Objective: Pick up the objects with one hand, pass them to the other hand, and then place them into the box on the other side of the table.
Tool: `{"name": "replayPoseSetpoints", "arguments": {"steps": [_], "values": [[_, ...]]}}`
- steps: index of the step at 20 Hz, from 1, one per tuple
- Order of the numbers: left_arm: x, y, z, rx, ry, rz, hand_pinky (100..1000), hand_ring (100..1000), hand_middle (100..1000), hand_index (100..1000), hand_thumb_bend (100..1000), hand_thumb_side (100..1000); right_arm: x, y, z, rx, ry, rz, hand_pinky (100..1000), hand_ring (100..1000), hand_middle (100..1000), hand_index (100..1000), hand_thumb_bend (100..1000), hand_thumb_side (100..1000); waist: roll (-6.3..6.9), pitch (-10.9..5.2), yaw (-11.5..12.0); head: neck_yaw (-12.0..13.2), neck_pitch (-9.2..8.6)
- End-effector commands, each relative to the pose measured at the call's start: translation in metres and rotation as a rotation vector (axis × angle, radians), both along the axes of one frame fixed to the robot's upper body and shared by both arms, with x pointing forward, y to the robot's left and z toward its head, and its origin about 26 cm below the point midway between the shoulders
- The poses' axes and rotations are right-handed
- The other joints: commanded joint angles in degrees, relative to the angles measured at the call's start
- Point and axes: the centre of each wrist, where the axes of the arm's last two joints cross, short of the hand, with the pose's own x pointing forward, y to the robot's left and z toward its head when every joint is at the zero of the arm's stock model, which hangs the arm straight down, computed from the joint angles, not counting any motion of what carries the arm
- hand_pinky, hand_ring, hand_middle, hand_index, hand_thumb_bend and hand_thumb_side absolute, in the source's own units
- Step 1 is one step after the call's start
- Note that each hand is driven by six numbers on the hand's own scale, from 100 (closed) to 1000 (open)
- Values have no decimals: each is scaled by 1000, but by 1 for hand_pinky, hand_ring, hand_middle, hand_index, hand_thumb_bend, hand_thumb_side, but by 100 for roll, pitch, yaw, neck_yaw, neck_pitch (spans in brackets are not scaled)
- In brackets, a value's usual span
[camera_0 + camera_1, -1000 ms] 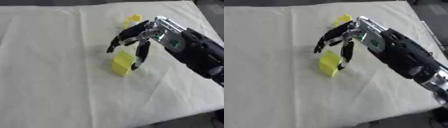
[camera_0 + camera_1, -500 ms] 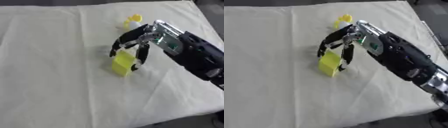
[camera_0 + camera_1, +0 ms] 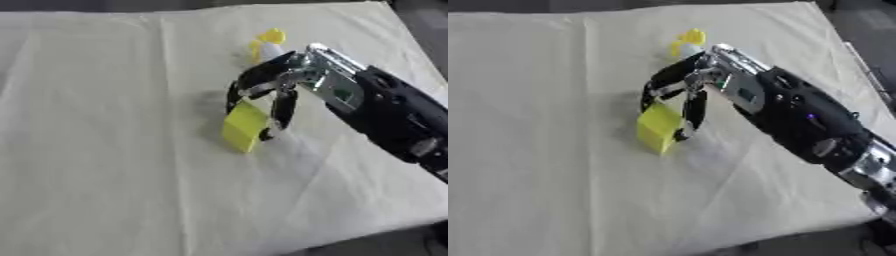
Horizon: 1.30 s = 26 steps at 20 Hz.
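A matt, creased cream cloth [image 3: 105,150] lies under the smooth yellow block [image 3: 244,125] and glossy black right hand [image 3: 271,87].

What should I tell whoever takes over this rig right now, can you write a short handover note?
Right hand: over the yellow block at mid-table, fingers curled down around it; the block looks to be on the cloth, not lifted.
Left hand: not in view.
A second small yellow thing lies farther back, just behind the right hand.
No box shows in either view.
Done: nothing placed yet.
Left: lift the block, pass it to the left hand, put it in the box; then likely the same for the second thing.
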Motion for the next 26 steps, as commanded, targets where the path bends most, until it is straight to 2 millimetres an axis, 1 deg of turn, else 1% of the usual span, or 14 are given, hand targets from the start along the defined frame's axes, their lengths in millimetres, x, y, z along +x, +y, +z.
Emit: {"name": "replayPoseSetpoints", "arguments": {"steps": [1,2,3,5,7,8,11,16,18,20,21,23,25,26], "values": [[-3,4,15,6,-39,10,819,805,761,809,214,500,0,-5,8,16,-21,-17,970,777,510,626,298,100,115,-86,-1,-23,-9],[-3,5,15,6,-39,10,819,805,761,809,214,500,0,-5,8,19,-22,-20,970,774,505,621,297,100,116,-90,-3,-22,-6],[-3,5,15,6,-39,11,818,804,761,809,213,499,0,-6,8,22,-26,-24,965,753,465,576,284,100,118,-95,-7,-19,-5],[-3,5,14,7,-38,11,818,804,761,809,213,498,0,-7,9,30,-34,-35,963,744,446,555,279,100,122,-105,-13,-7,-14],[-3,5,14,7,-36,13,818,804,761,808,195,516,-1,-7,11,42,-45,-43,960,733,421,533,205,100,127,-119,-18,10,-21],[-4,6,14,7,-36,14,818,804,761,808,210,497,-1,-8,13,52,-55,-46,959,729,414,526,292,100,128,-131,-24,20,-14],[-4,7,14,6,-38,17,817,803,760,807,206,494,-7,-7,30,113,-113,-52,938,695,383,510,290,100,135,-177,-57,91,21],[-5,7,16,4,-45,11,815,798,760,809,202,486,-24,0,67,390,-254,-121,931,641,331,495,275,100,188,-279,-117,323,38],[-5,5,18,3,-50,0,813,797,767,811,198,482,-30,5,73,495,-303,-167,886,620,319,490,273,100,214,-326,-126,383,39],[-6,2,20,5,-56,-11,812,796,769,812,196,480,-34,10,73,563,-341,-211,871,614,317,490,273,100,229,-362,-122,399,39],[-6,0,22,3,-61,-20,810,795,772,812,191,481,-35,13,72,590,-353,-234,845,601,313,489,255,100,235,-379,-116,404,39],[-6,-5,25,-2,-71,-41,806,792,774,813,188,480,-34,16,68,654,-371,-290,772,568,304,485,186,100,246,-407,-98,425,39],[-6,-11,29,-3,-81,-69,796,786,776,814,189,480,-32,21,63,728,-374,-351,737,553,296,481,109,100,253,-429,-71,449,39],[-6,-16,31,-1,-86,-87,790,783,777,815,191,477,-30,23,60,764,-367,-381,725,549,295,482,100,100,257,-439,-51,455,39]]}}
